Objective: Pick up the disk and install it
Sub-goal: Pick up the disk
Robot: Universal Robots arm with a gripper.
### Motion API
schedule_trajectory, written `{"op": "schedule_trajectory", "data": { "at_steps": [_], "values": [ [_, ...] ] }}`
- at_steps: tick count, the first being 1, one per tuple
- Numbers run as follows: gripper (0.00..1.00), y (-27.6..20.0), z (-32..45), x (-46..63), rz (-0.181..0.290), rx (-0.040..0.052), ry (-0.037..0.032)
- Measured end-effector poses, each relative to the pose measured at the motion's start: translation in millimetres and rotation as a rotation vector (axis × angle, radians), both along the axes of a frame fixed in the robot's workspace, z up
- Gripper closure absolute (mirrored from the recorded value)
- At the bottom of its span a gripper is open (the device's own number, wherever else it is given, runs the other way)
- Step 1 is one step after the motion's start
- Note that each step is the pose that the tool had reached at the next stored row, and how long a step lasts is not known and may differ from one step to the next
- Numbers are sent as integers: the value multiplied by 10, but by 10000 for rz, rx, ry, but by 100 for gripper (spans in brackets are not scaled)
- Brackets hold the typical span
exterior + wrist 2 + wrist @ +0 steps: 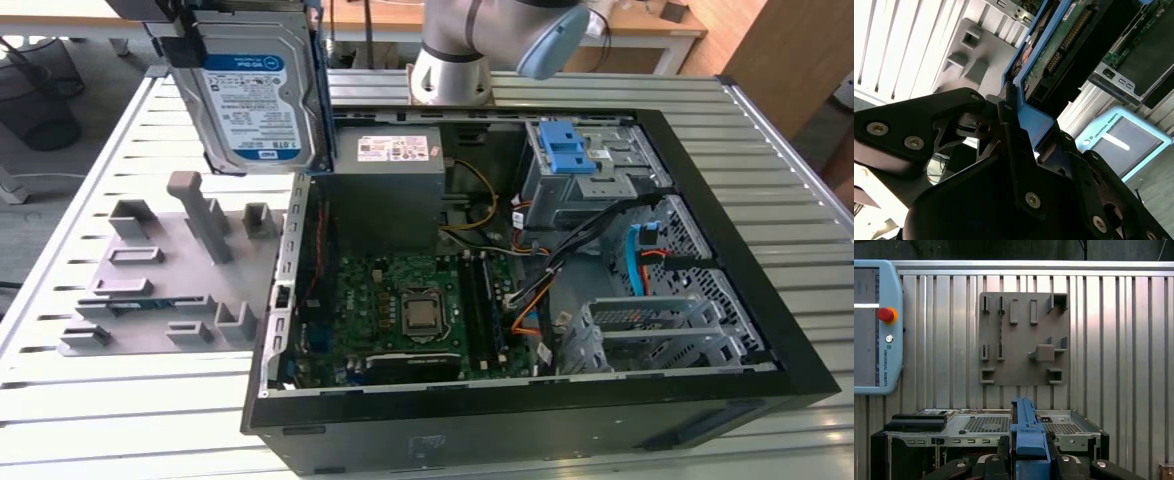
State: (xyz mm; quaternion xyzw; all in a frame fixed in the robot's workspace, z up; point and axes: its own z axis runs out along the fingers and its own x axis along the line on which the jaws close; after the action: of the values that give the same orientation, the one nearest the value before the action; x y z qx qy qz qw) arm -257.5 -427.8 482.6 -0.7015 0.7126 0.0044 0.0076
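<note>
The disk (260, 95) is held clamped in the hand (1028, 450), raised above the tabletop (54, 400), near the open case (534, 425).

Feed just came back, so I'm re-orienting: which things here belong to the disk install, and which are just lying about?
In the job:
disk, held raised
gripper, shut on its blue rail
open computer case

Lying about:
grey fixture plate
teach pendant

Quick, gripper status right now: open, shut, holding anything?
Gripper: shut on the disk, clamped along its blue-railed edge.
</note>
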Motion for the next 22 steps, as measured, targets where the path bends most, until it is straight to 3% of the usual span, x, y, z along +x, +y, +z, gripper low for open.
{"op": "schedule_trajectory", "data": {
  "at_steps": [22],
  "values": [
    [64, -88, 0, 320, 1, -1, 0]
  ]
}}
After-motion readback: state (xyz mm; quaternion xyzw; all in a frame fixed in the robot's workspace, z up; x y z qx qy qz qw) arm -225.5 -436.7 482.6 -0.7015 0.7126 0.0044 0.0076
